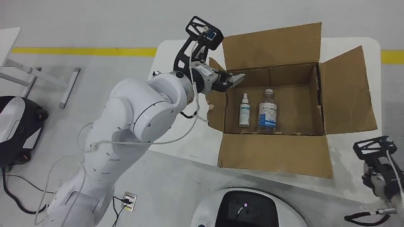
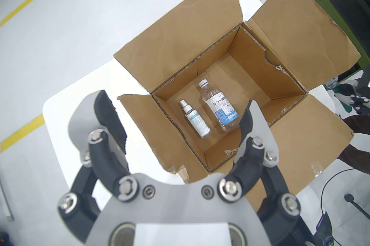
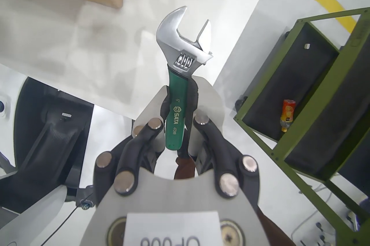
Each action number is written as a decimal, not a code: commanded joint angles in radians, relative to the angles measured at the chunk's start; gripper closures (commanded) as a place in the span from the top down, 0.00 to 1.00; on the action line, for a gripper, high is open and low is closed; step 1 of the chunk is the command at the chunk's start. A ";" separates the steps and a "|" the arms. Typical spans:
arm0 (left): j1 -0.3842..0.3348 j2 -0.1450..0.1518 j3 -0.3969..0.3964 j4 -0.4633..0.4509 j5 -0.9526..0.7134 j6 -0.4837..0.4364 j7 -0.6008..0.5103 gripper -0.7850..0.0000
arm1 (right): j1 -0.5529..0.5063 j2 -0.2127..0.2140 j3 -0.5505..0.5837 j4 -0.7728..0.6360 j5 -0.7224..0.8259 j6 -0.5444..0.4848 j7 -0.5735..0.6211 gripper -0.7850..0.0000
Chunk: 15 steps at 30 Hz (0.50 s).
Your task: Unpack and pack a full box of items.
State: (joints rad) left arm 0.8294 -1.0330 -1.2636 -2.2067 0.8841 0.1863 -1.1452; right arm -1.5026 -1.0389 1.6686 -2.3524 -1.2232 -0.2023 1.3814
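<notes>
Left jaws apart over box (image 1: 275, 154) rim

My left arm (image 1: 136, 116) is cased in glossy white rounded shells, and a thin white cable (image 1: 151, 141) loops loosely along it. The left gripper (image 2: 176, 99) is a brushed silver plate with black linkage bars, pinned by round steel screws (image 2: 127, 186); its jaws have black pads on silver backing. The right gripper (image 3: 180, 96) is built alike and bears a white label (image 3: 173, 228) with black print.
</notes>
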 commanded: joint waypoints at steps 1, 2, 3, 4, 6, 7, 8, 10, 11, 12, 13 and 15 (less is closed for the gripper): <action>0.000 0.000 0.000 0.000 0.000 0.000 0.000 1.00 | -0.024 0.001 0.054 0.002 0.040 -0.027 -0.074 0.00; 0.000 0.000 0.000 0.000 0.000 0.000 0.000 1.00 | -0.033 0.001 0.077 0.002 0.066 -0.040 -0.116 0.00; 0.000 0.000 0.000 0.000 0.000 0.000 0.000 1.00 | -0.046 0.001 0.099 0.002 0.091 -0.056 -0.149 0.00; 0.000 0.000 0.000 0.000 0.000 0.000 0.000 1.00 | -0.054 0.001 0.124 0.002 0.117 -0.073 -0.192 0.00; 0.000 0.000 0.000 0.000 0.000 0.000 0.000 1.00 | -0.077 0.002 0.169 0.002 0.167 -0.119 -0.261 0.00; 0.000 0.000 0.000 0.000 0.000 0.000 0.000 1.00 | -0.089 0.002 0.189 0.002 0.192 -0.143 -0.292 0.00; 0.000 0.000 0.000 0.000 0.000 0.000 0.000 1.00 | -0.101 0.002 0.208 0.002 0.210 -0.163 -0.314 0.00; 0.000 0.000 0.000 0.000 0.000 0.000 0.000 1.00 | -0.119 0.003 0.241 0.002 0.244 -0.205 -0.365 0.00; 0.000 0.000 0.000 0.000 0.000 0.000 0.000 1.00 | -0.129 0.004 0.256 0.002 0.258 -0.224 -0.381 0.00; 0.000 0.000 0.000 0.000 0.000 0.000 0.000 1.00 | -0.137 0.004 0.270 0.002 0.268 -0.238 -0.395 0.00; 0.000 0.000 0.000 0.000 0.000 0.000 0.000 1.00 | -0.144 0.005 0.284 0.002 0.276 -0.253 -0.410 0.00; 0.000 0.000 0.000 0.000 0.000 0.000 0.000 1.00 | -0.156 0.006 0.305 0.002 0.298 -0.291 -0.449 0.00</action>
State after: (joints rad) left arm 0.8294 -1.0330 -1.2636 -2.2067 0.8841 0.1863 -1.1452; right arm -1.6515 -1.0332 1.9607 -2.3500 -0.9379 -0.4708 0.9556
